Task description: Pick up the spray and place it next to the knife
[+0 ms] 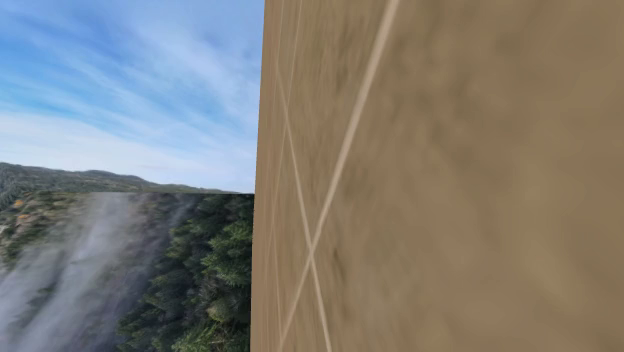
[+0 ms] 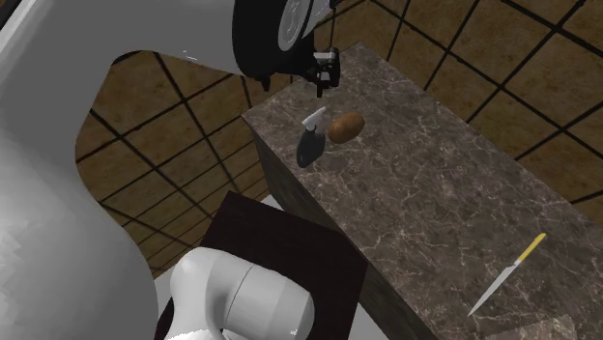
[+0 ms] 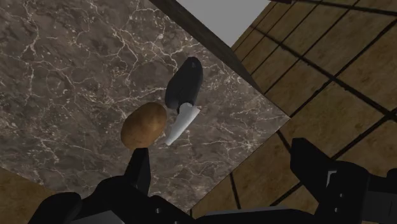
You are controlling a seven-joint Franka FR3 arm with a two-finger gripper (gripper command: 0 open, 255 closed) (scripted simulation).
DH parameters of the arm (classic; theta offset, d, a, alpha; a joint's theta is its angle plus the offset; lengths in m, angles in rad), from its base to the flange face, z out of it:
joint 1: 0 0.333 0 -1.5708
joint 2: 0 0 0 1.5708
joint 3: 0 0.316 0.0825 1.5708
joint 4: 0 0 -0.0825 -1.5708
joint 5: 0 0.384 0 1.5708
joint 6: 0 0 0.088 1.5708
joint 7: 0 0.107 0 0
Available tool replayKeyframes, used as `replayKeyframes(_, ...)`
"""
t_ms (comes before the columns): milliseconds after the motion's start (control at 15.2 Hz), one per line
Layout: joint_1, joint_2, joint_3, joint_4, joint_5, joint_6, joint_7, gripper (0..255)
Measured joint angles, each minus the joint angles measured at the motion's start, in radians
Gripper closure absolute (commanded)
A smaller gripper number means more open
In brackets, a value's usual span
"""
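Observation:
The spray (image 2: 310,143) lies on its side near the corner of the dark marble counter (image 2: 435,184); its body is dark and its nozzle white. In the wrist view the spray (image 3: 184,86) lies ahead of the fingers, nozzle pointing back toward them. My gripper (image 2: 327,70) hovers above the counter beyond the spray, apart from it. The gripper (image 3: 219,149) is open and holds nothing between its black fingers (image 3: 139,168). The knife (image 2: 506,276), with a yellow handle and pale blade, lies at the counter's other end, far from the spray.
A brown potato (image 2: 346,127) sits right beside the spray, close to my left finger in the wrist view, potato (image 3: 144,125). The counter edge drops to a brown tiled floor (image 2: 145,164). The dark stand top (image 2: 280,256) adjoins the counter. A tan panel (image 1: 450,180) stands close to the shoulder camera.

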Motion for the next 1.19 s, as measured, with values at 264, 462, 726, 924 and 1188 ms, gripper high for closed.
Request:
replayKeyframes(264,-0.017,-0.014,0.040,-0.079,-0.002,0.079,0.061,0)
replayKeyframes(462,-0.044,-0.013,0.093,-0.174,-0.010,0.194,0.145,0)
replayKeyframes(726,-0.085,0.021,0.181,-0.280,-0.020,0.357,0.277,0)
replayKeyframes(924,-0.130,0.076,0.251,-0.342,-0.038,0.488,0.382,0)
replayKeyframes(1188,-0.180,0.148,0.324,-0.387,-0.063,0.616,0.488,0)
